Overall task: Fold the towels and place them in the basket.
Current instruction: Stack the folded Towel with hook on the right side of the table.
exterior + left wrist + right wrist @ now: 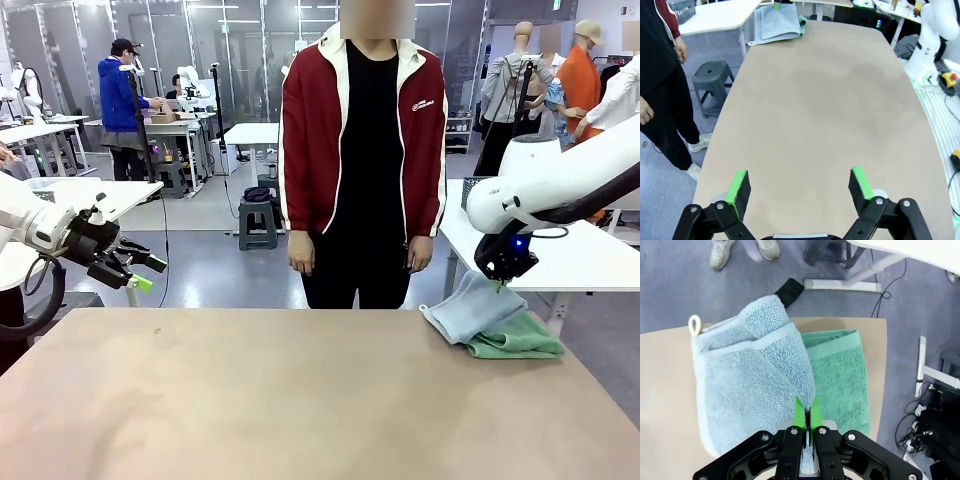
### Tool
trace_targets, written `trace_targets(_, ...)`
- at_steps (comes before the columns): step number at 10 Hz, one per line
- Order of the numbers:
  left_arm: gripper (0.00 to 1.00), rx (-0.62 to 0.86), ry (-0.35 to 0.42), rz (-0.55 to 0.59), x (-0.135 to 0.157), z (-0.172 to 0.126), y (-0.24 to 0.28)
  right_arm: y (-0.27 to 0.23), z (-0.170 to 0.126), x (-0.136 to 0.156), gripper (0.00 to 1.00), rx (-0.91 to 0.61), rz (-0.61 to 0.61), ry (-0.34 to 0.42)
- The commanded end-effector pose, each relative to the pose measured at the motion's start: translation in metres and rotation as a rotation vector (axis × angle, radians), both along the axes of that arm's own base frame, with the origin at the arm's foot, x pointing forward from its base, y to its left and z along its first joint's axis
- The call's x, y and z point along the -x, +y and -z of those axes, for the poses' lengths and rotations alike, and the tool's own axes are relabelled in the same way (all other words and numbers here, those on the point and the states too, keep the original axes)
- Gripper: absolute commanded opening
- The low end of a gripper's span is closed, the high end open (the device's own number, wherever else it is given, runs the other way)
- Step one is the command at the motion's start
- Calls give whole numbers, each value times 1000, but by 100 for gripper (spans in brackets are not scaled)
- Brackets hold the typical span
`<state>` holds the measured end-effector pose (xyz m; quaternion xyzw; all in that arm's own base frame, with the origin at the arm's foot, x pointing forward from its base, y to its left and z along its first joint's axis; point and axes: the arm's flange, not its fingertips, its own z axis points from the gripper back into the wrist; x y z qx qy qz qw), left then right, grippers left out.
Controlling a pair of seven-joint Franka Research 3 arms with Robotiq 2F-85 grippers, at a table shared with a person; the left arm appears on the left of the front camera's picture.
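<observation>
Tan table (300,400) fills the foreground w/ a person (362,160) standing at its far edge, hands down; grey towel (470,308) lies on the mint green towel (520,340) at the table's far right corner; right gripper (807,421) jaws pinched on a raised fold of the grey towel; left gripper (799,186) above the table's left end, jaws wide apart, nothing between.

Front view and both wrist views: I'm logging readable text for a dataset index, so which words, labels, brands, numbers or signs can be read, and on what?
None can be read.
Small white logo on the chest of the person's red jacket: too small and blurred to read.
Light blue-grey towel, pinched by the right hand, and mint green towel: no print shows.
</observation>
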<state>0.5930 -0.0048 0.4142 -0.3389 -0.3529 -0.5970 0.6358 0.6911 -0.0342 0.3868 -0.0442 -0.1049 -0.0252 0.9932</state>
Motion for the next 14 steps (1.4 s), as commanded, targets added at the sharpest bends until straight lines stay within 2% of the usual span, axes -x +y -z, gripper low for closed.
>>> trace_targets(1, 100, -2, -5, -3, 1, -1, -1, -14, 5, -11, 5, -5, -9, 5)
trace_targets(6, 100, -2, -5, -3, 1, -1, -1, -57, 5, 2, 5, 0, 110, 0)
trace_targets(9, 100, -2, -5, -3, 1, -1, -1, -62, 15, 7, 5, -12, 137, 46)
trace_targets(10, 100, -2, -5, -3, 1, -1, -1, -62, 17, 6, 10, -18, 136, 49)
trace_targets(11, 100, -2, -5, -3, 1, -1, -1, -62, 17, 6, 25, -25, 135, 49)
trace_targets(12, 100, -2, -5, -3, 1, -1, -1, -63, 16, 6, 30, -24, 133, 45)
trace_targets(13, 100, -2, -5, -3, 1, -1, -1, -64, 11, 6, 45, -21, 134, 38)
trace_targets(14, 100, -2, -5, -3, 1, -1, -1, -67, 3, 6, 50, -9, 132, 26)
